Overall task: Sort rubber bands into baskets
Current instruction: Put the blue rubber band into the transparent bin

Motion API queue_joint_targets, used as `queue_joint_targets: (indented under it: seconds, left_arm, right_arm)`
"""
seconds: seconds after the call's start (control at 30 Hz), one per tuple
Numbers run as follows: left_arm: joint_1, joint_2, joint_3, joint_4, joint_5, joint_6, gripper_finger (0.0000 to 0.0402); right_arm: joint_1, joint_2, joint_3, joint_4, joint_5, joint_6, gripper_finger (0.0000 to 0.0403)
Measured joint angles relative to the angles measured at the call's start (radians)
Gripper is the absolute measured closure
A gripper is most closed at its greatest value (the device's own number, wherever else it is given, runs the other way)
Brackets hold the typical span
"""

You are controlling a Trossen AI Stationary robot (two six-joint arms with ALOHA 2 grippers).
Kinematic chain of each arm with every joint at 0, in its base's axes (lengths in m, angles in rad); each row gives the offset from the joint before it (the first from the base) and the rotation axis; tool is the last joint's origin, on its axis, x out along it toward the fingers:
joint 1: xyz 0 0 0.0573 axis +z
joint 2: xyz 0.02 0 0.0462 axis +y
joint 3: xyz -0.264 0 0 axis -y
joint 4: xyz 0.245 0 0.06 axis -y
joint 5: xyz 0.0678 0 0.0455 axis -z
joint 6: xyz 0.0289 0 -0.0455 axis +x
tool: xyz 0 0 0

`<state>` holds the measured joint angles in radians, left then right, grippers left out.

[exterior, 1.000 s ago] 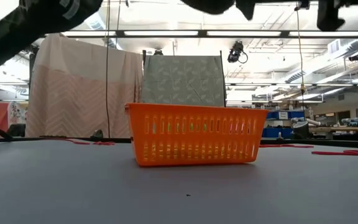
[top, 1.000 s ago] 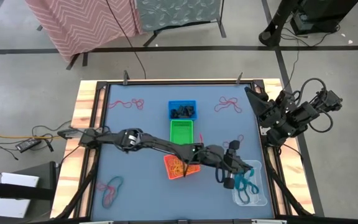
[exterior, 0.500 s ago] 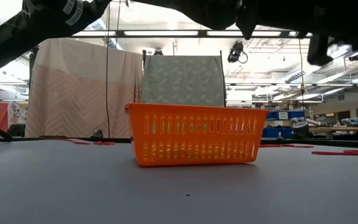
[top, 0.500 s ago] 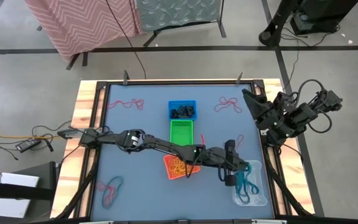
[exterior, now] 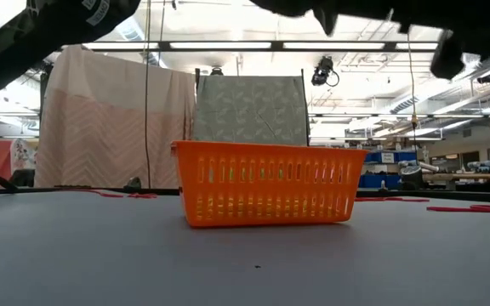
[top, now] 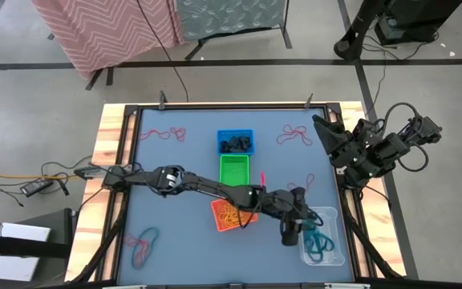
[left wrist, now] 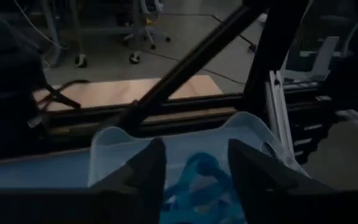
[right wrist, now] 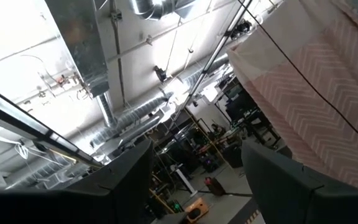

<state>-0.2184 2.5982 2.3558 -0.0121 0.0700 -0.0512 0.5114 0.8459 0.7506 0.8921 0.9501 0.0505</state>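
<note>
While outstretched, left tool above tub

Even overhead light; left wrist view dim, soft-focused; ceiling strips glare.

Left gripper reaches far right, fingers apart; right arm waits folded.

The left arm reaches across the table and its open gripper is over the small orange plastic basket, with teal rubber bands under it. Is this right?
Not quite. The left gripper is open, but it is over the larger clear plastic tub, not the small orange plastic basket. The teal rubber bands lie in that tub, as the left wrist view shows.
</note>
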Motion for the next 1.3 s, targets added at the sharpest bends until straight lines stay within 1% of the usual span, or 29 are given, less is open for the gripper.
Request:
queue_joint_targets:
  seconds: [0.1, 0.17, 0.23, 0.33, 0.47, 0.57, 0.63, 0.7, 0.8, 0.9, 0.97, 1.03, 1.13, 1.2, 1.3]
  left_arm:
    - [0.009, -0.035, 0.0, -0.072, 0.012, 0.039, 0.0193]
    - [0.02, -0.068, 0.0, -0.183, 0.048, 0.066, 0.0177]
    - [0.031, -0.109, 0.0, -0.312, 0.056, 0.075, 0.0169]
    - [0.061, -0.194, 0.0, -0.561, 0.059, 0.102, 0.017]
    - [0.097, -0.294, 0.001, -0.984, 0.055, 0.124, 0.0178]
    - [0.098, -0.349, -0.001, -1.276, 0.056, 0.124, 0.0184]
    - [0.08, -0.393, -0.024, -1.394, 0.055, 0.123, 0.0187]
    - [0.045, -0.45, -0.088, -1.438, 0.055, 0.101, 0.0189]
    - [-0.032, -0.565, -0.271, -1.38, 0.055, 0.068, 0.019]
    - [-0.115, -0.736, -0.555, -1.204, 0.054, -0.026, 0.019]
    - [-0.172, -0.861, -0.772, -1.099, 0.047, -0.121, 0.019]
    - [-0.234, -0.981, -0.987, -1.031, 0.039, -0.235, 0.019]
    - [-0.336, -1.149, -1.256, -0.984, 0.033, -0.41, 0.019]
    - [-0.399, -1.234, -1.391, -0.973, 0.032, -0.49, 0.019]
    - [-0.473, -1.313, -1.541, -0.973, 0.027, -0.525, 0.019]
  right_arm:
    - [0.0, 0.0, 0.0, -0.003, 0.001, -0.002, 0.0147]
    - [0.0, 0.0, 0.0, -0.005, 0.002, -0.002, 0.0147]
    - [0.0, 0.0, 0.0, -0.005, 0.001, -0.002, 0.0147]
    - [0.0, 0.0, 0.0, -0.005, 0.002, -0.002, 0.0147]
    - [0.0, 0.0, 0.0, -0.021, 0.004, -0.002, 0.0147]
    - [0.0, 0.0, 0.0, -0.051, 0.022, -0.002, 0.0147]
    - [0.0, 0.0, 0.0, -0.082, 0.033, -0.002, 0.0147]
    - [0.0, 0.0, 0.0, -0.112, 0.052, -0.002, 0.0147]
    - [0.0, 0.004, 0.0, -0.135, 0.09, -0.002, 0.0147]
    - [-0.001, 0.006, 0.0, -0.147, 0.114, -0.002, 0.0147]
    - [-0.003, 0.006, 0.0, -0.148, 0.119, -0.002, 0.0147]
    - [-0.003, 0.006, 0.0, -0.15, 0.123, -0.002, 0.0147]
    - [-0.003, 0.006, 0.0, -0.156, 0.124, -0.006, 0.0147]
    - [-0.003, 0.006, 0.0, -0.162, 0.124, -0.007, 0.0147]
    - [-0.003, 0.007, 0.0, -0.18, 0.129, 0.003, 0.0147]
